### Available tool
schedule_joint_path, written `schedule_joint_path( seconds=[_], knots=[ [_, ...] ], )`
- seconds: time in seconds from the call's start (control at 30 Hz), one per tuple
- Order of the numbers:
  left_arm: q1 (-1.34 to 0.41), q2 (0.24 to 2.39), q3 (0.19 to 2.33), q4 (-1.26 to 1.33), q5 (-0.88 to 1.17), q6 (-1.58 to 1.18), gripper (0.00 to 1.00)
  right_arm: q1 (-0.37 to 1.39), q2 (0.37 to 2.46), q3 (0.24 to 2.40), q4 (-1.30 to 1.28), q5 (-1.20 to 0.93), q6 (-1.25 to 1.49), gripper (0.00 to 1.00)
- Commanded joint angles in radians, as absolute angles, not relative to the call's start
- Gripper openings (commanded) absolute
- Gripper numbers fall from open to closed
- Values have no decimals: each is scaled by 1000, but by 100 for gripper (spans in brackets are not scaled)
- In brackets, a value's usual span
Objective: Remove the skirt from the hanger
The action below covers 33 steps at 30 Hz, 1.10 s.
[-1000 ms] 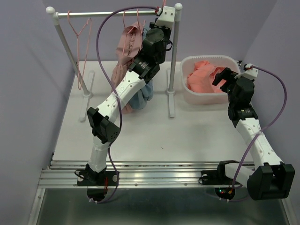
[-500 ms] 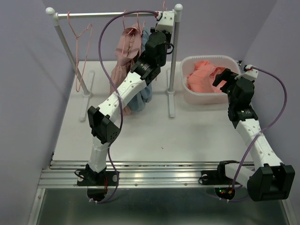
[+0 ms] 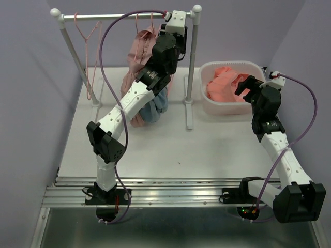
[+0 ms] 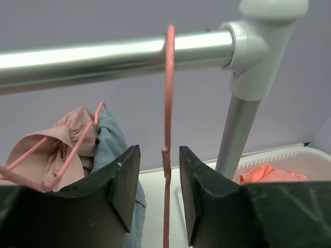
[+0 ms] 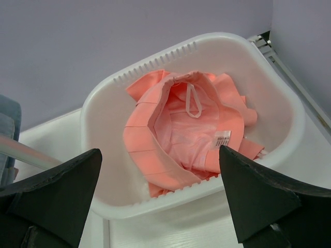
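Observation:
A pink wire hanger [image 4: 168, 93] hooks over the metal rod [image 4: 103, 54] near its right post. My left gripper [image 4: 159, 152] is open, its jaws on either side of the hanger's twisted neck with a small gap on each side. In the top view the left gripper [image 3: 164, 28] is up at the rod. A pink garment [image 4: 62, 139] and a blue garment [image 4: 111, 137] hang just left of it; both also show in the top view, pink [image 3: 140, 49] and blue [image 3: 155, 108]. My right gripper [image 5: 160, 151] is wide open and empty above an orange skirt [image 5: 176, 129].
The orange skirt lies in a white basket [image 5: 103, 103] at the back right [image 3: 207, 103]. An empty pink hanger [image 3: 90, 41] hangs at the rod's left end. The rack's right post [image 3: 191, 67] stands between the garments and the basket.
My left arm has shifted slightly left, with its jaws at the hanger's neck at the rod. The right arm has not moved.

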<state>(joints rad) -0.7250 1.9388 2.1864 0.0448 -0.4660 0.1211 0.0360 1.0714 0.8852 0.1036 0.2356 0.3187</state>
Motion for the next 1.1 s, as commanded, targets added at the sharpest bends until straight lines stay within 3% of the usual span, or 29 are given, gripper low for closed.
schedule_joint_path(
  seconds=[0.0, 0.2, 0.33, 0.8, 1.07],
  knots=[
    [-733, 1832, 2174, 86, -443, 110, 52, 43, 1035, 888, 123, 229, 327, 100],
    [-764, 1778, 2154, 57, -445, 121, 74, 43, 1026, 887, 118, 218, 331, 100],
    [-802, 1724, 2117, 26, -439, 133, 99, 43, 1017, 888, 104, 209, 334, 100],
    [-804, 1511, 1890, -124, -529, 19, 99, 43, 956, 879, 18, 187, 341, 100],
    [-687, 1517, 1896, -178, -408, -52, 98, 43, 962, 879, 18, 149, 339, 100]
  ],
)
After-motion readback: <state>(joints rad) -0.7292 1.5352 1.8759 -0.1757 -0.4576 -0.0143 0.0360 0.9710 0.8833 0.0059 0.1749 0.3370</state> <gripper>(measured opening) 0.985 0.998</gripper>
